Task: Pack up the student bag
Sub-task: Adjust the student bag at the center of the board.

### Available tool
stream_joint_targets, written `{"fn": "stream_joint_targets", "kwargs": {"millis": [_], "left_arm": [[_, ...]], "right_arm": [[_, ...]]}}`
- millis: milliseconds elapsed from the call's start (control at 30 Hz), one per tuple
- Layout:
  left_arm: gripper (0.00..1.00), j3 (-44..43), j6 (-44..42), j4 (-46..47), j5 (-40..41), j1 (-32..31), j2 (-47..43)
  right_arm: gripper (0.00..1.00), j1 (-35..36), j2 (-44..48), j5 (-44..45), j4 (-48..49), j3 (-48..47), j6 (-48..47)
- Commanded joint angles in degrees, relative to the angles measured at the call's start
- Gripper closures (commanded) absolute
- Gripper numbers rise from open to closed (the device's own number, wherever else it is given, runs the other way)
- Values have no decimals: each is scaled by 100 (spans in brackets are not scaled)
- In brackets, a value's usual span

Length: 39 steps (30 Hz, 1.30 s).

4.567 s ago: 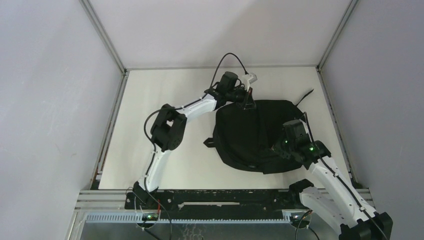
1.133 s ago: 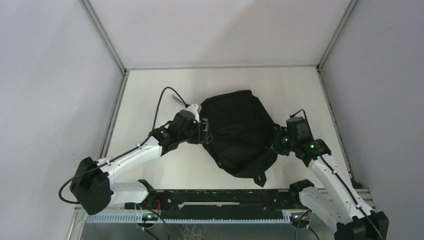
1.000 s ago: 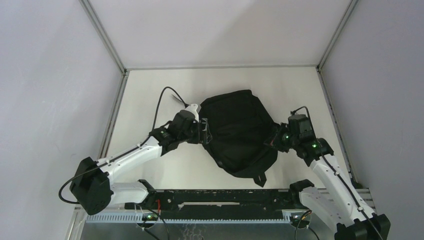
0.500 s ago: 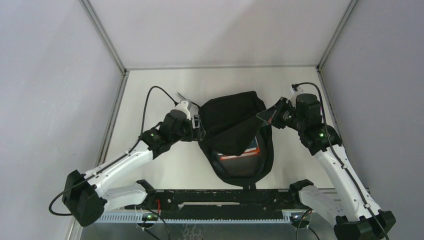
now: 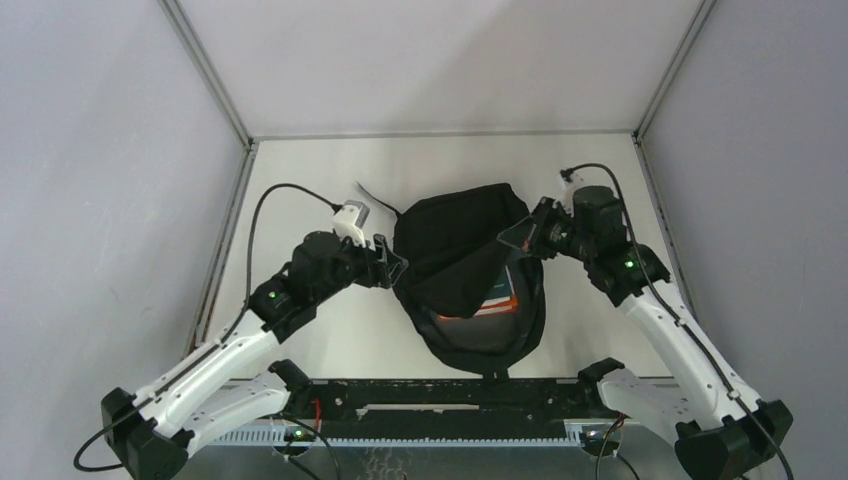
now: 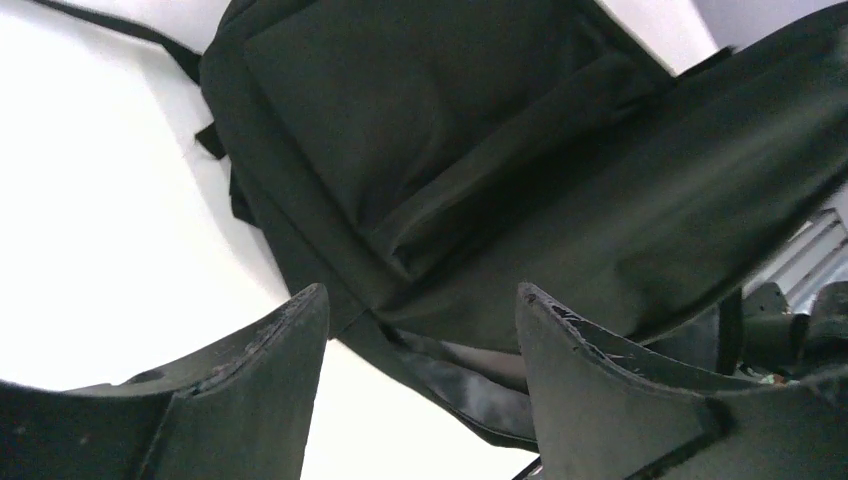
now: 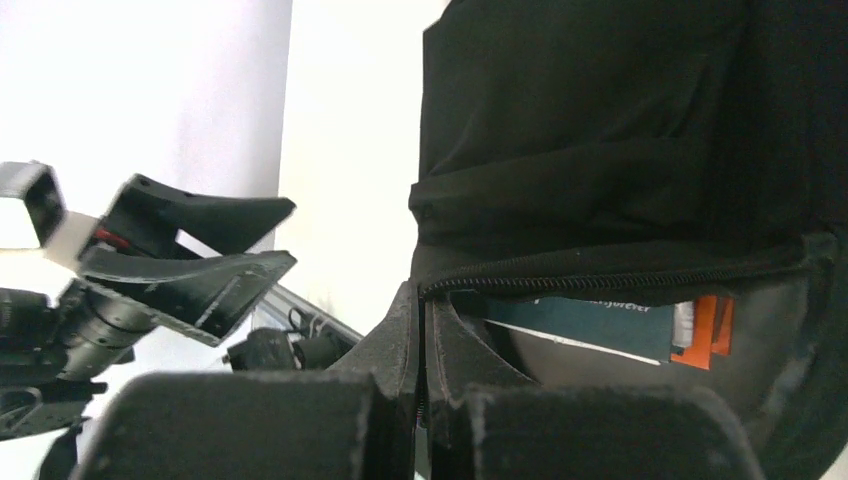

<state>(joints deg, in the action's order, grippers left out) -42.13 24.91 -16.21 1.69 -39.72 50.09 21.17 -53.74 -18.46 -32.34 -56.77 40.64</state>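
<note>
a pale table top (image 5: 320,160) sits boxed in by plain grey walls (image 5: 100,150) and metal corner rails (image 5: 205,70).

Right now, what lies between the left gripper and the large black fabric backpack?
Only bare white tabletop; the open left gripper faces the black fabric backpack, clearest in left wrist view.

Only one piece of lettering shows: a short line of small white print along the edge of the dark teal book (image 7: 585,322), which lies inside the open student bag (image 7: 600,120). It is too blurred to read.
</note>
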Motion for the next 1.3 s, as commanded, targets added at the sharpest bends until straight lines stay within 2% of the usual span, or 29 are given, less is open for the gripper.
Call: {"fn": "stream_joint_targets", "kwargs": {"millis": [0,167,267,333,433,500,567,667,733,833,967,1100,1267], "left_arm": [[27,-53,-436,170,58,-3,-364],[26,-204,-193,-148,737,153,-532],[26,-53,79,-60,748,397,-805],[26,106,223,4,345,739,-951],[26,172,276,-61,169,954,-1030],[26,175,236,-101,202,966,-1036],[26,163,252,-96,194,962,-1049],[27,144,265,-72,104,963,-1024],[27,144,255,-40,53,965,-998],[27,155,171,-30,44,961,-937],[27,98,35,-26,-216,958,-890],[28,44,-106,140,-874,899,-810],[28,-151,-503,278,-1004,168,-449]], "right_arm": [[100,694,-359,129,373,-270,-3],[100,2032,-1180,631,798,-150,488],[100,2230,-1469,515,1115,-150,616],[100,2286,-1655,170,1335,-184,523],[98,2278,-2293,-481,578,-793,-94],[97,2293,-2673,-429,-101,-1238,-468],[87,2299,-2669,-305,-297,-1264,-658],[63,2289,-2391,-300,-348,-1258,-1002],[51,2168,-2118,-416,-398,-1257,-1311],[45,1757,-1604,-654,-685,-1261,-1664],[44,1067,-669,-408,-766,-877,-1751],[45,185,127,177,-830,-148,-1511],[48,-592,469,454,-1350,732,-818]]}}
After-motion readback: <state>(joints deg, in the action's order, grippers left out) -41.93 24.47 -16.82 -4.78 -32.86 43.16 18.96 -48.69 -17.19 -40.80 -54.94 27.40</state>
